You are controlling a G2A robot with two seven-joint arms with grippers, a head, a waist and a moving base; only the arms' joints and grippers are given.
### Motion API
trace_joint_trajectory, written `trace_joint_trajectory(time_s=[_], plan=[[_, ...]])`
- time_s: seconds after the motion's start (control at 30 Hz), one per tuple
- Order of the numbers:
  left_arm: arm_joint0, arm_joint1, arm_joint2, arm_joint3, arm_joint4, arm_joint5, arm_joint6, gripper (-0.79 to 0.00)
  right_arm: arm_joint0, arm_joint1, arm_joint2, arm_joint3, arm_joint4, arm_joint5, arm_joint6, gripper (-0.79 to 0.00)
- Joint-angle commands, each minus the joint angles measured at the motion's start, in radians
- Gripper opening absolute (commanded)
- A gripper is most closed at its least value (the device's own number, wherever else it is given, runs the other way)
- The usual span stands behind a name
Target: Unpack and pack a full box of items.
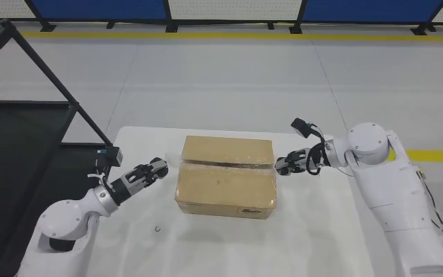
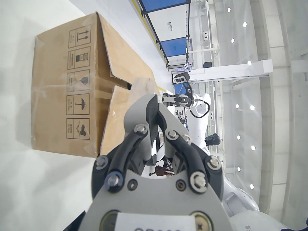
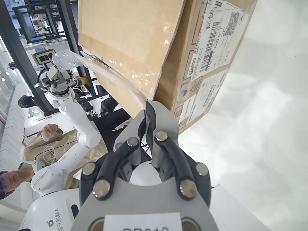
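Clear tape (image 3: 63, 60), pinched in left gripper (image 1: 163, 167) — right gripper (image 1: 279, 166) closed

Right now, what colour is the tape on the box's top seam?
Clear, glossy tape over the brown box; best in the right wrist view.

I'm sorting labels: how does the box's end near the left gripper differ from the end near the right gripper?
The left end bears a column of black handling symbols printed on the cardboard; the right end carries white stuck-on labels with barcodes. At the left end, clear tape stands up crumpled at the left gripper; at the right end it stretches up into the right gripper. Both are plain brown cardboard.
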Motion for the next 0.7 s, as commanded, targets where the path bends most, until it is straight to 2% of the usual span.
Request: trace_joint_trajectory(time_s=[0.0, 0.23, 0.67], plan=[[0.0, 0.001, 0.002, 0.0, -0.003, 0.002, 0.004, -0.785, 0.005, 0.001, -0.004, 0.006, 0.008, -0.005, -0.001, -0.785], [0.005, 0.006, 0.002, -0.007, -0.015, -0.002, 0.015, -0.785, 0.01, 0.011, 0.005, 0.009, 0.047, -0.032, 0.015, -0.785], [-0.005, 0.014, 0.013, 0.005, -0.033, 0.0, 0.033, -0.785, 0.007, 0.024, -0.015, 0.026, 0.071, -0.021, -0.002, -0.785]])
